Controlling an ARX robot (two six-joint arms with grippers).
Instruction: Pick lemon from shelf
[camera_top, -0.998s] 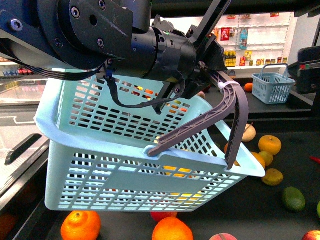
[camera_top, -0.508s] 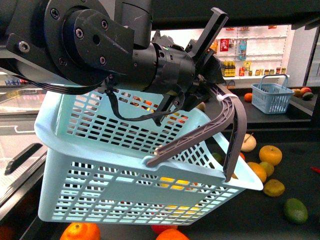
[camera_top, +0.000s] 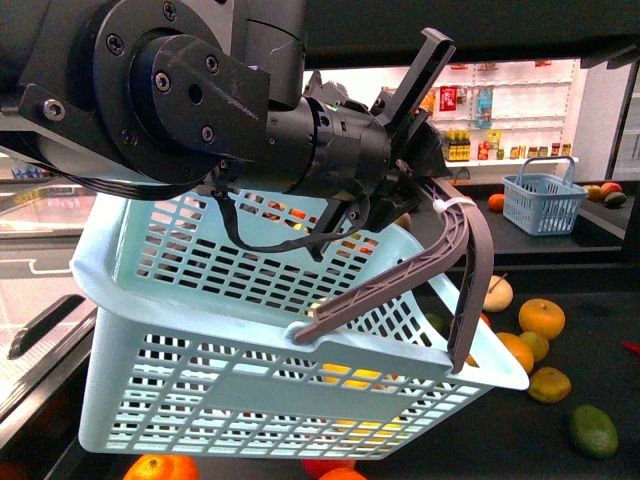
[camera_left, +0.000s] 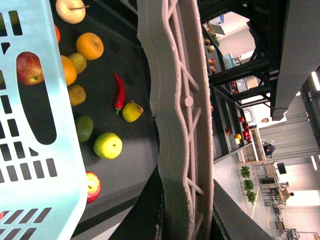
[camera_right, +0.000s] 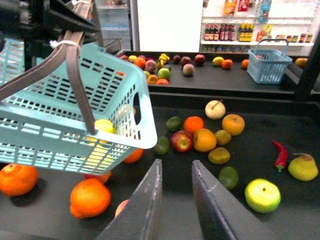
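Aloft, left hand (camera_left: 185, 220) grips the basket (camera_top: 250, 300) handle (camera_top: 470, 250).
Meanwhile right hand (camera_right: 176, 165) hangs released, empty, over the shelf (camera_right: 250, 150).

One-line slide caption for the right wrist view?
Open right gripper above the black fruit shelf, beside a light-blue basket hanging by its grey handle.

my left arm (camera_top: 200, 110) stretched across my front | my left tool (camera_left: 185, 200) clamped on basket handle (camera_left: 172, 100) | my right tool (camera_right: 175, 195) angled downward, fingers slightly apart, empty
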